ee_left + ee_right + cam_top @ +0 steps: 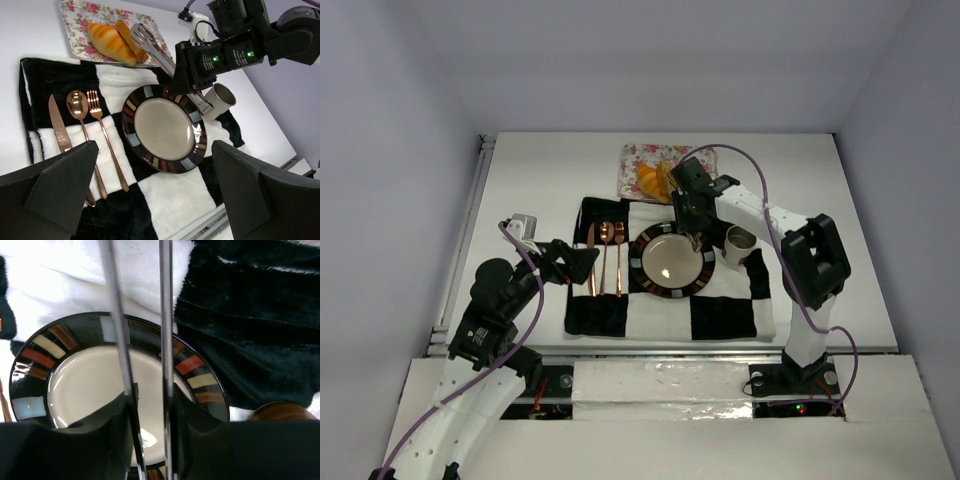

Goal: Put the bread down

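At the left edge of the plush black-and-white checked mat, the left hand hovers released, its dark, blunt fingers spread wide. Just beyond its fingers lie a slim copper-toned knife, spoon and fork, side by side and shiny. Next to them sits a round glazed plate with a cream centre and a dark rim set with coloured blocks. Above the plate's far edge, the right hand is clenched on polished metal tongs. The bread lies beyond and left of this hand, at the tong tips, on a rectangular floral tray. It is a glossy orange-yellow oblong roll and a tan slice. Whether the tips touch the slice cannot be told. A pale cup stands to the hand's right on the mat.
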Controlling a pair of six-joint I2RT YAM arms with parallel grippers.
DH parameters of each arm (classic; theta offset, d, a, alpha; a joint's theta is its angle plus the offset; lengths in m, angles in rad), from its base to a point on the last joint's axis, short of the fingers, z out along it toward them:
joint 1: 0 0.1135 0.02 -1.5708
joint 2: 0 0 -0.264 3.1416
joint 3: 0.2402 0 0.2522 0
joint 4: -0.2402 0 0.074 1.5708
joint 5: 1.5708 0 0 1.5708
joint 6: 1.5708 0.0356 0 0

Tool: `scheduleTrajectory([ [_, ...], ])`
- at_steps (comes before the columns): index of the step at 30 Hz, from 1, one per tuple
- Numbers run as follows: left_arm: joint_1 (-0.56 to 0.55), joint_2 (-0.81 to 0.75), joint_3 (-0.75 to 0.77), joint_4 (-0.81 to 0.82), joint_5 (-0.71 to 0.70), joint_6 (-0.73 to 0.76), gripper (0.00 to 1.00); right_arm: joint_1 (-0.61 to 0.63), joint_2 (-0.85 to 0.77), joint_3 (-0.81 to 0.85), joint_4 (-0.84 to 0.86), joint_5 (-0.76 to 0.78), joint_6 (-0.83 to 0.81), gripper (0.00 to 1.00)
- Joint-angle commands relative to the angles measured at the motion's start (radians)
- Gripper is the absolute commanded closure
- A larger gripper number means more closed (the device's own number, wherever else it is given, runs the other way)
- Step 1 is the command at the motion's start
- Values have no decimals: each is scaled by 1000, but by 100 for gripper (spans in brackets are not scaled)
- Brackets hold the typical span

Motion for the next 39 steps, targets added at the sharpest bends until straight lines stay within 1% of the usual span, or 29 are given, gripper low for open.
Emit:
scheduleTrajectory([
  [1,-6,-12,-4,32,7,7,1,-6,-21,12,41,10,-3,65],
  [3,-6,-13,-2,32,5,7,1,-6,-47,-2,50,23,9,75],
  [7,-6,-9,-2,32,7,7,1,-6,-154,-56,85,15,46,80],
  [8,-6,-9,-4,32,5,7,1,-6,-209,-68,88,20,52,82],
  [10,-6,-9,-4,30,7,7,2,-6,-268,-111,94,35,66,82],
  [11,-6,-9,-4,32,5,7,1,-6,-324,-125,93,35,70,82],
  [13,-6,-7,-2,30,5,7,1,-6,-380,-154,87,9,84,82],
  [16,-6,-7,-4,30,4,6,1,14,-512,-272,97,-34,116,83],
  [17,-6,-9,-4,32,4,6,1,42,-549,-351,104,-39,128,83],
  [18,-6,-10,-4,32,4,6,1,59,-620,-391,107,-48,156,83],
  [19,-6,-9,-5,32,2,6,2,77,-659,-427,105,-46,173,83],
  [20,-6,-9,-5,32,4,7,1,126,-694,-461,101,-39,191,84],
  [21,-6,-6,-4,32,2,6,2,152,-730,-525,93,-33,232,84],
  [22,-6,-4,-4,30,2,6,1,180,-792,-553,76,-32,254,84],
  [25,-6,-1,-4,32,5,6,1,287,-875,-655,70,-35,352,84],
  [26,-6,-1,-2,30,5,6,2,313,-883,-680,79,-49,374,84],
  [27,-6,-1,-4,32,5,6,2,376,-888,-701,88,-45,417,84],
  [28,-6,-1,-4,32,2,6,1,405,-888,-735,105,-39,440,84],
  [31,-6,2,-5,30,1,4,1,489,-833,-764,160,-34,484,84],
  [32,-6,4,-5,32,1,4,1,507,-783,-762,174,-34,489,84],
  [35,-6,5,-4,30,-3,3,1,568,-716,-716,206,-11,500,81],
  [36,-6,4,-4,29,-6,3,1,577,-686,-702,209,0,500,71],
  [38,-6,2,-5,29,-9,1,2,589,-673,-674,205,13,498,56],
  [39,-6,-3,-5,29,-10,1,2,590,-681,-650,200,21,500,51],
])
